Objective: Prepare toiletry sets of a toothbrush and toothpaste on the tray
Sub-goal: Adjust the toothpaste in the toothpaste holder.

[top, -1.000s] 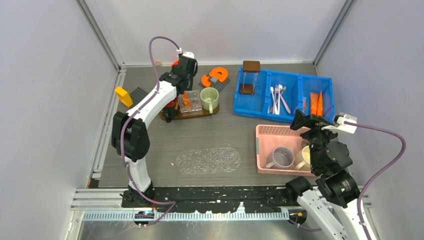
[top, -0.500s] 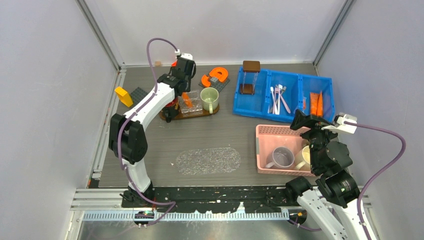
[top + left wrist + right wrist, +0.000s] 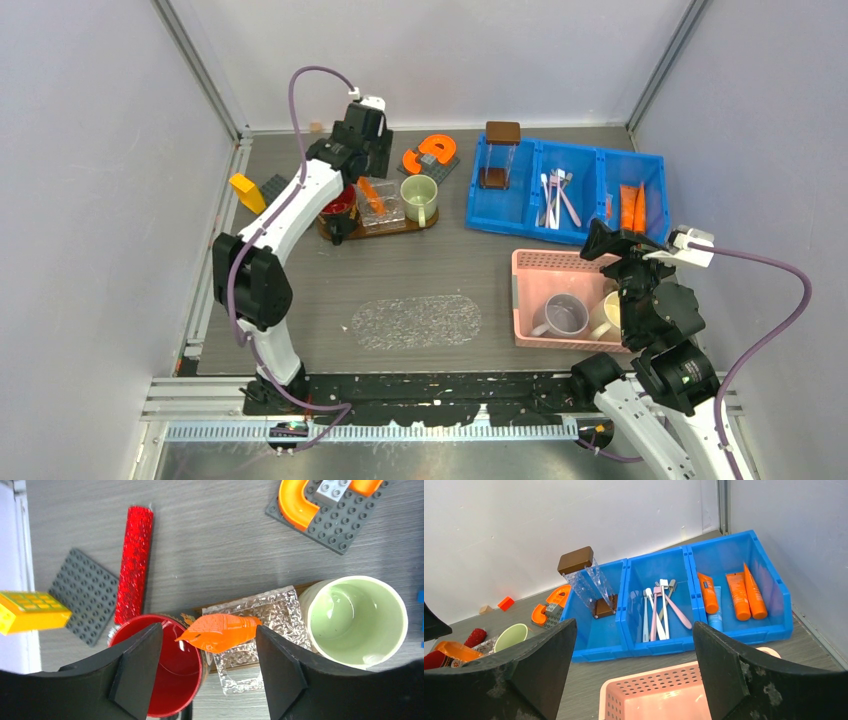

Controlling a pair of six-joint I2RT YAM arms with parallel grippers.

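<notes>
An orange toothpaste tube point(image 3: 220, 632) stands tilted in a clear textured glass point(image 3: 272, 612) on the brown tray point(image 3: 400, 228), between a red cup point(image 3: 170, 667) and a green mug point(image 3: 356, 620). In the top view the tube point(image 3: 370, 192) leans towards the red cup. My left gripper point(image 3: 207, 672) hangs open above the tube without touching it. Several toothbrushes point(image 3: 659, 612) lie in the middle compartment of the blue bin point(image 3: 704, 635), and more orange tubes point(image 3: 739, 596) lie in its right one. My right gripper point(image 3: 634, 670) is open and empty over the pink basket point(image 3: 664, 685).
The pink basket point(image 3: 530, 262) holds mugs. An orange C-shaped block point(image 3: 430, 155) sits on a grey plate behind the tray. A red glittery roll point(image 3: 134, 562), a grey baseplate point(image 3: 82, 595) and a yellow block point(image 3: 30, 611) lie to the left. Walls stand at the left, back and right.
My left arm has risen a little above the tray. The orange tube stays in the clear glass. The right arm has not moved.
</notes>
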